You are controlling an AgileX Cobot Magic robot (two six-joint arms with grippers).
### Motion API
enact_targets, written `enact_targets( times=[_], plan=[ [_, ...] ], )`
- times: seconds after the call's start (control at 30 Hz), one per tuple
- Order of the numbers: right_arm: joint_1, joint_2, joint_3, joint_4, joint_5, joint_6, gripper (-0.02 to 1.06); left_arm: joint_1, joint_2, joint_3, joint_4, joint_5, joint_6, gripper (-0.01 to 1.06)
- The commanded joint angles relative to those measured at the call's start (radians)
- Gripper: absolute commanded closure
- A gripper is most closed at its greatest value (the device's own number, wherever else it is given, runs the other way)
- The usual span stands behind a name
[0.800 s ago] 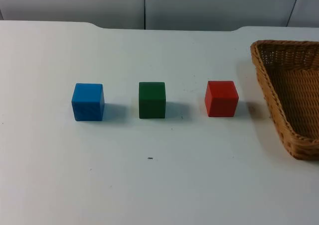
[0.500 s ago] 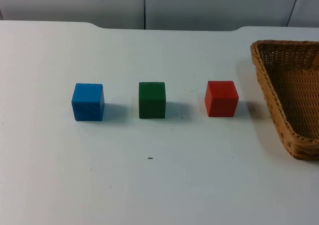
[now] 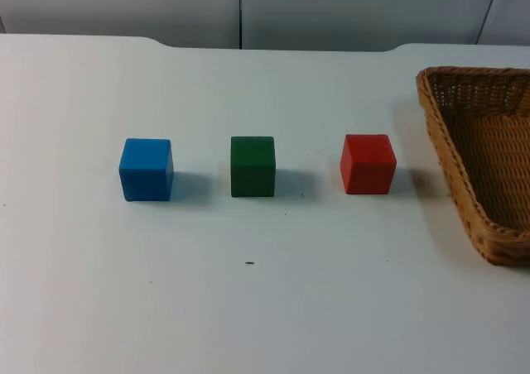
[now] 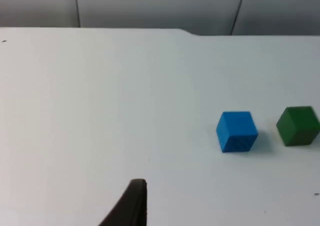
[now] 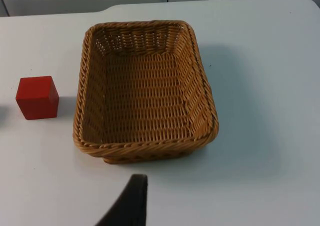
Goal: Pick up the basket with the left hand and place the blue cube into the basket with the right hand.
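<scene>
left pincer fingertip black, tapered; right pincer alike

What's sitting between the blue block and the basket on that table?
In the top view, a green block and then a red block stand in a row between the blue block and the basket, each apart from the next.

Three cubes are sitting on the white table: one blue cube at the left, one green cube in the middle, one red cube to its right. One wicker basket is standing farthest right.
</scene>
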Motion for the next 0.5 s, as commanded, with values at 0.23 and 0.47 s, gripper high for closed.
enact_targets(
  times=[0.23, 0.47],
  plan=[
    [-0.007, -0.003, 0.009, 0.007, -0.003, -0.008, 0.01, -0.007, 0.310, -0.140, -0.293, -0.146, 0.209, 0.00],
    [-0.007, -0.003, 0.009, 0.003, -0.003, -0.003, 0.01, -0.007, 0.525, -0.216, -0.514, -0.144, 0.380, 0.00]
  ],
)
